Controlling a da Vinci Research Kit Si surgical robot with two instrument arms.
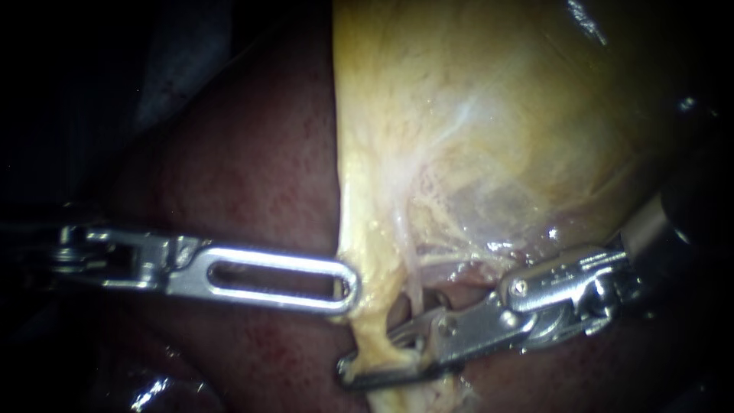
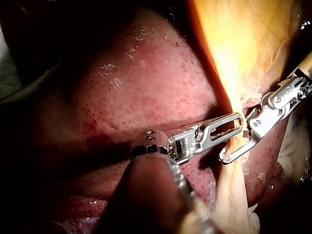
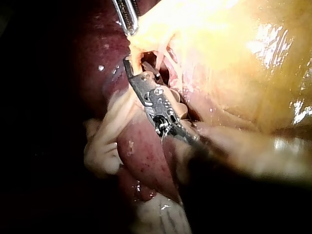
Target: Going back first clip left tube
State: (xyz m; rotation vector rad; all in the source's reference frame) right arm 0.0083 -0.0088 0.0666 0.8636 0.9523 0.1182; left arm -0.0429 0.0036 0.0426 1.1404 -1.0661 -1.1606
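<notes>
- Two big masses fill the endoscope view: dark red liver (image 1: pixel 252 176) on the left, pale yellow gallbladder (image 1: pixel 489 115) over it, upper right.
- Right instrument (image 1: pixel 371 352): jaws parted narrowly and straddling the left tube (image 1: pixel 375 325). The upper jaw is on the tube's right side and the lower jaw crosses in front of it, its hooked tip poking out on the far side. The jaws aren't clamped on it, as far as I can see.
- Left instrument (image 1: pixel 350 286): tip sits at the gallbladder's lower edge, just above the tube. Can't tell whether it's gripping or just resting there.
- Left tube: a thin yellow strand running down from the gallbladder's lower edge, between the two instrument tips. A finer pale strand lies just to its right.
- Clip: can't pick one out from the metal of the jaws in any view, so placement is unconfirmed.
- Progress, my read: the retreat is barely begun, since the right instrument is not yet off the tube. What's left is to slide the jaws clear without snagging the strand, then pull back to the right.
</notes>
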